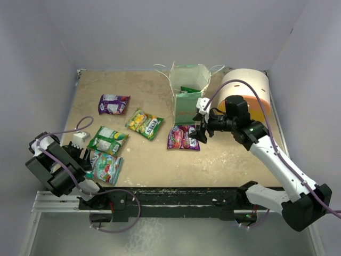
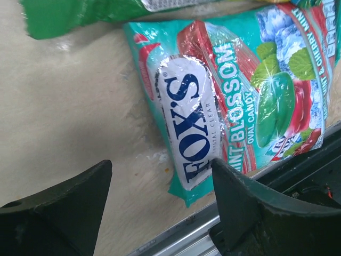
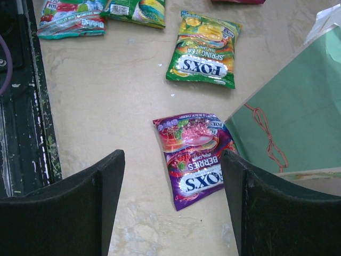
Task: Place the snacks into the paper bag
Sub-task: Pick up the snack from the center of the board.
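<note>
A: Right fingers [image 1: 199, 132] spread wide, gripping nothing, poised above the magenta packet [image 3: 194, 160]. Left fingers [image 1: 87, 156] parted and empty too, low at the near-left corner of the tabletop [image 1: 240, 154], right by the teal packet [image 2: 229, 101].

B: And the paper bag [image 1: 185, 109]?

A: Upright at the back middle, mouth open, white cylinder [image 1: 250, 85] just beside it on the right. Magenta packet flat on the tabletop directly in front of the bag's base. Touching or barely apart, impossible to tell.

B: Direction from the right fingers?

A: Below and slightly ahead, framed between both tips in the wrist view. Long axis running away from the wrist, a little skewed, so closing would pinch across the narrow width. Looks a fair line-up already.

B: Nearer arm?

A: Right, plainly. Left well apart from that one, with its own lot closer: teal first, then green packet [image 1: 108, 140], green-yellow packet [image 1: 144, 124], purple packet [image 1: 113, 104].

B: Next, then?

A: Probably straight down, close across the width, lift, then carry back over the open mouth and let go. Worth watching: glossy and flat, little edge to catch, likely to slide rather than rise. Bag wall close by one tip as well, easy to nudge or tip on the way down.
</note>
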Action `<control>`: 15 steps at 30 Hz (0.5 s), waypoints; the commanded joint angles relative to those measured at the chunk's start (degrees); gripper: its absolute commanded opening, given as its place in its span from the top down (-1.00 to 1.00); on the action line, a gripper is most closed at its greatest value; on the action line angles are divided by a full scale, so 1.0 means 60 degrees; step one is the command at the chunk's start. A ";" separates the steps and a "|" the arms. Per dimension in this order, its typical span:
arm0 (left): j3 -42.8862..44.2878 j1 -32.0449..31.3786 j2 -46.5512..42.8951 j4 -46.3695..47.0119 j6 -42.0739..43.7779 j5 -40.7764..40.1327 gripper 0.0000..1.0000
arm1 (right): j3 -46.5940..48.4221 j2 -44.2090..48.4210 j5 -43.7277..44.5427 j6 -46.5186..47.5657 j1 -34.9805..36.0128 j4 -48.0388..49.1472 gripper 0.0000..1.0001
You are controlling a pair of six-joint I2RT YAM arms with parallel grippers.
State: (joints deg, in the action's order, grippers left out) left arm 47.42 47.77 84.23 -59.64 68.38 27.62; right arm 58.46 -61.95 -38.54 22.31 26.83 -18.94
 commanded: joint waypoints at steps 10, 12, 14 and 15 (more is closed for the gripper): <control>-0.0912 -0.1336 -0.0164 0.0373 0.0687 -0.0546 -0.36 | -0.0045 -0.0265 0.0008 0.0115 -0.0157 0.0388 -0.50; -0.0918 -0.1666 -0.0182 0.0396 0.0499 -0.0615 -0.37 | -0.0046 -0.0265 0.0036 0.0134 -0.0176 0.0399 -0.50; -0.0888 -0.1881 -0.0181 0.0375 0.0377 -0.0580 -0.37 | -0.0045 -0.0265 0.0063 0.0133 -0.0191 0.0403 -0.50; -0.0877 -0.1970 -0.0193 0.0361 0.0313 -0.0557 -0.35 | -0.0049 -0.0265 0.0059 0.0131 -0.0190 0.0403 -0.50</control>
State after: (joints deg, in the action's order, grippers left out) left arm 43.57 38.22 82.87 -58.24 71.18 23.46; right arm 58.08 -63.77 -38.28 22.35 26.11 -18.57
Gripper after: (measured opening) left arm 0.683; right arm 0.748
